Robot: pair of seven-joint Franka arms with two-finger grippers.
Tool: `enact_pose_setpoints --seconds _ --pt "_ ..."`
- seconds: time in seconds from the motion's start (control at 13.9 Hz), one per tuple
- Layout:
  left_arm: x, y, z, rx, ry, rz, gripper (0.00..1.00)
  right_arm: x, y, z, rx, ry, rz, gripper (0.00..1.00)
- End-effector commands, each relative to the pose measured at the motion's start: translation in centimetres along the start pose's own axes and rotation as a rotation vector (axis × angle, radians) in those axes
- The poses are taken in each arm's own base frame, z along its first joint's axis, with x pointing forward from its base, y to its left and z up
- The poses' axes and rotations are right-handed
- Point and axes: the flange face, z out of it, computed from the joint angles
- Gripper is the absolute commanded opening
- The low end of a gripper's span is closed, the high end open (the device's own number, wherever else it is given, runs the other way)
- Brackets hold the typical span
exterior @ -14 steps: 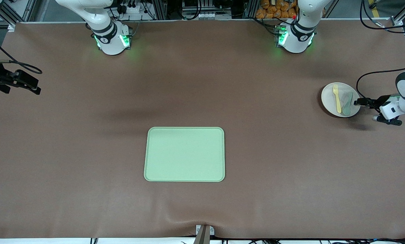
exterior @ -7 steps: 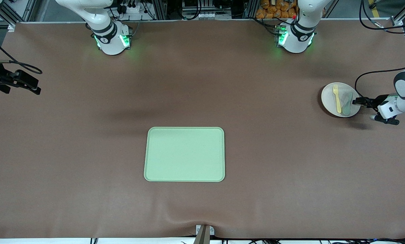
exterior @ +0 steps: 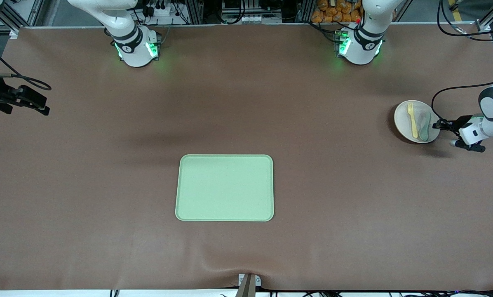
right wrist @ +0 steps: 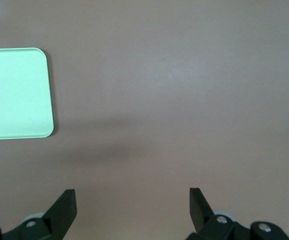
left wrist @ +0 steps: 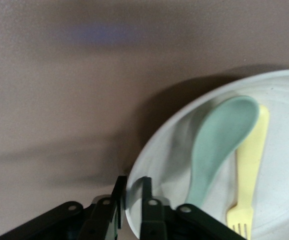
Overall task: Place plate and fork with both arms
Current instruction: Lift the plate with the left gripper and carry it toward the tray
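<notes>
The cream plate sits at the left arm's end of the table, with the pale-yellow fork and a muted-green spoon lying side by side on it. My left gripper is nearly shut on the plate's rim, one finger outside it and one inside it. The plate tilts a little, its gripped edge raised. The left wrist view shows the gripper on the rim of the plate, with the spoon and fork close by. My right gripper waits open and empty over the right arm's end of the table, and its own view shows it over bare mat.
A rectangular light-green tray lies in the middle of the table, nearer the front camera; its corner shows in the right wrist view. A brown mat covers the table. A black cable loops by the left gripper.
The left gripper has nearly closed on the plate's rim. The plate has shifted slightly toward the left arm's end and its gripped edge has tipped up. The right arm has not moved.
</notes>
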Motion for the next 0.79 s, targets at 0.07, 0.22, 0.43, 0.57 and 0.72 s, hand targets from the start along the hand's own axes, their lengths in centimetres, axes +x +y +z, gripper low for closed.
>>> enact_pose_setpoints --seconds 0.07,0.22,0.43,0.57,0.72 --pt "0.3 0.2 -0.3 0.030 0.010 0.038 0.00 -0.1 0.6 0.1 -0.017 -0.005 -0.004 1.00" --pt "0.8 0.6 -1.3 0.042 0.021 0.054 0.00 -0.1 0.7 0.1 -0.015 -0.005 -0.003 1.00" --pt "2.4 2.0 -4.5 0.045 0.077 0.065 0.00 -0.1 0.8 0.2 -0.017 -0.007 -0.004 1.00" --pt "3.3 2.9 -6.9 -0.035 0.124 0.029 0.00 -0.1 0.9 0.2 -0.017 -0.007 -0.003 1.00" --pt "4.4 4.0 -9.0 -0.082 0.159 0.018 0.00 -0.2 0.9 0.1 -0.017 -0.005 -0.003 1.00"
